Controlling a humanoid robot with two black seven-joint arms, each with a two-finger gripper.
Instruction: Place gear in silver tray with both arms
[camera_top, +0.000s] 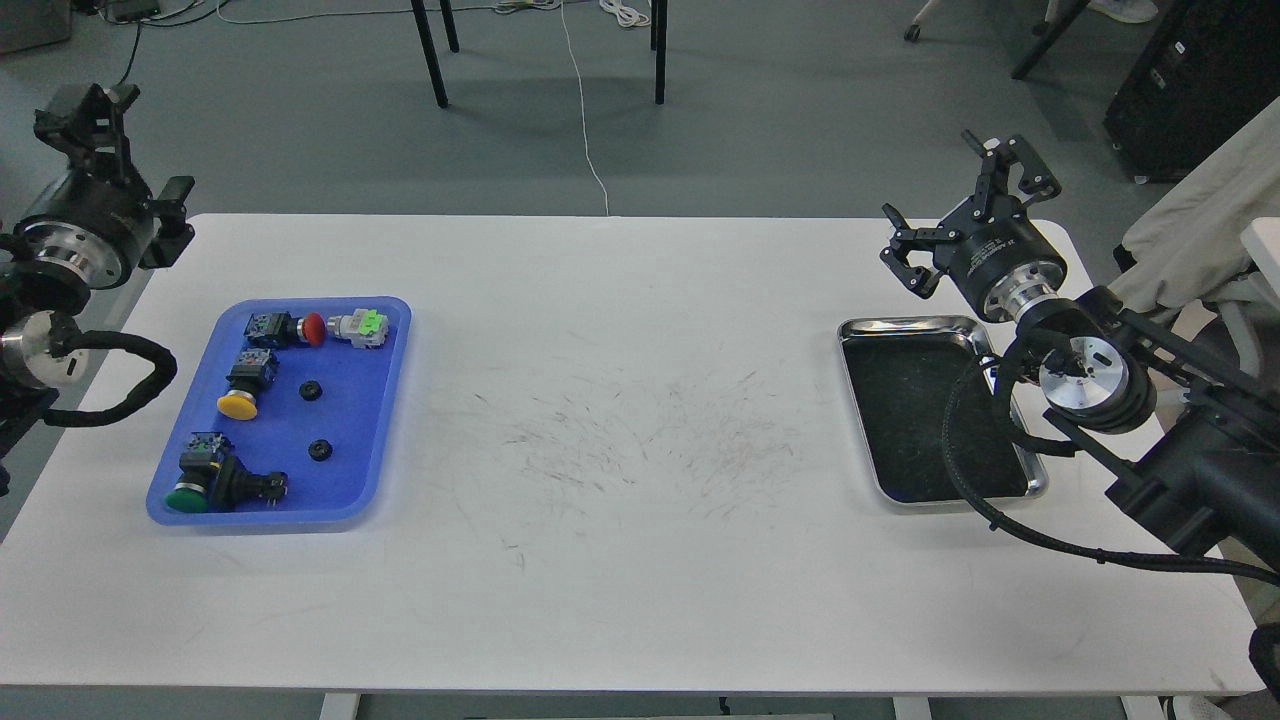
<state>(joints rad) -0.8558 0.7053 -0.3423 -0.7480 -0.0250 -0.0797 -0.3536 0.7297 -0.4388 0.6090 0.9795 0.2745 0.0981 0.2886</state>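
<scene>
White tabletop, scuffed grey at its middle, holds my silver tray at three o'clock: shiny raised rim, rounded corners, dark bottom (nothing lying in it). My right gripper hangs just beyond its far edge, fingers spread apart. My left gripper sits at ten o'clock off the table; whether it is apart I cannot tell.

A blue tray is sitting on the left of a scuffed white table, holding red, yellow and green push buttons. Chair legs are standing beyond on grey floor.
</scene>
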